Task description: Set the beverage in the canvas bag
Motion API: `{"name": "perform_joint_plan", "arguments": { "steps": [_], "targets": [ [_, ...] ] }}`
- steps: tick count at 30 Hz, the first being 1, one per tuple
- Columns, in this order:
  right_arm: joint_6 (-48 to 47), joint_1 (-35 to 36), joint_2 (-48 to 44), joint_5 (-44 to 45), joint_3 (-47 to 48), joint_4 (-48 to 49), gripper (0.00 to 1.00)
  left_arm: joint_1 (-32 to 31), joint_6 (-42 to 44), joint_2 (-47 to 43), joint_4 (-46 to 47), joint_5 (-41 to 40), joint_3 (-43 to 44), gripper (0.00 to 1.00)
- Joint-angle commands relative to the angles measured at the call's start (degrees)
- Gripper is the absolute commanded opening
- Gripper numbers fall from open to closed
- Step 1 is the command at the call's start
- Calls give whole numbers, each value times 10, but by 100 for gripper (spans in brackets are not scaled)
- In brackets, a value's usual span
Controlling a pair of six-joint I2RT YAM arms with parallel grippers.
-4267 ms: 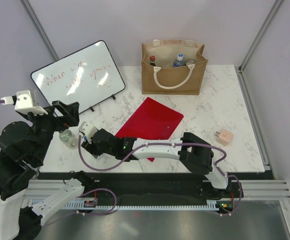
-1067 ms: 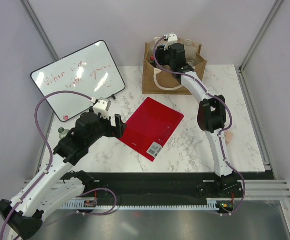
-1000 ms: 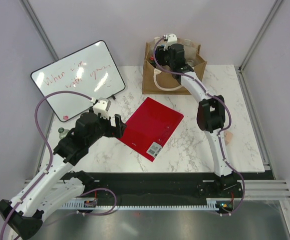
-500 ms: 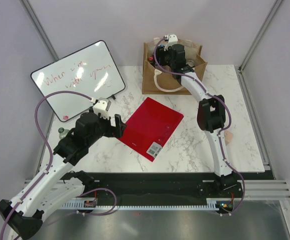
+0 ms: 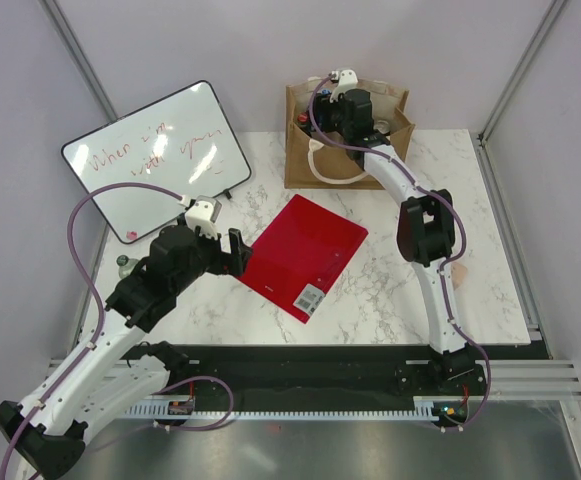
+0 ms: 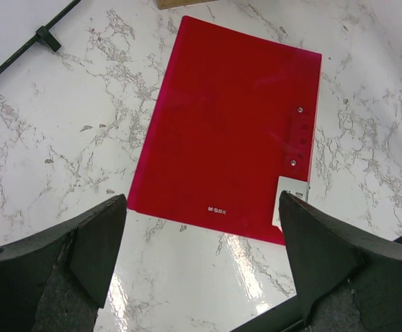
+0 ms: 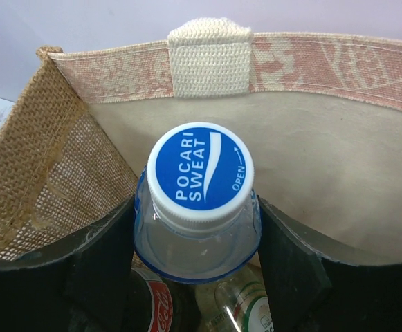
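Inside the canvas bag [image 7: 325, 62], right gripper [image 7: 197, 214], fingers [image 7: 97, 270] beside a blue-cap bottle [image 7: 199, 169], grip hard to tell, left gripper [image 6: 201, 207] wide open, empty.

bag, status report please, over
Left gripper open, empty, over red folder. Right gripper astride bottle inside bag, grip unclear. Other bottles alongside; nothing in the way.

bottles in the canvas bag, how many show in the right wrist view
3: the blue-capped Pocari Sweat bottle in the middle, a red-labelled cola bottle below it on the left, a clear green-labelled bottle below on the right. More may be hidden underneath.
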Motion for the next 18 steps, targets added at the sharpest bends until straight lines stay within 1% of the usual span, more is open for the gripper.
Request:
{"name": "perform_joint_plan", "arguments": {
  "steps": [1, 10, 18],
  "targets": [
    [-7, 2, -77, 12, -7, 57, 72, 1, 19, -7, 24, -5, -1, 97],
    [-15, 1, -99, 10, -21, 47, 77, 0, 19, -7, 23, -5, -2, 97],
    [-22, 2, -99, 9, -29, 38, 77, 1, 19, -6, 23, -5, -2, 97]
  ]
}}
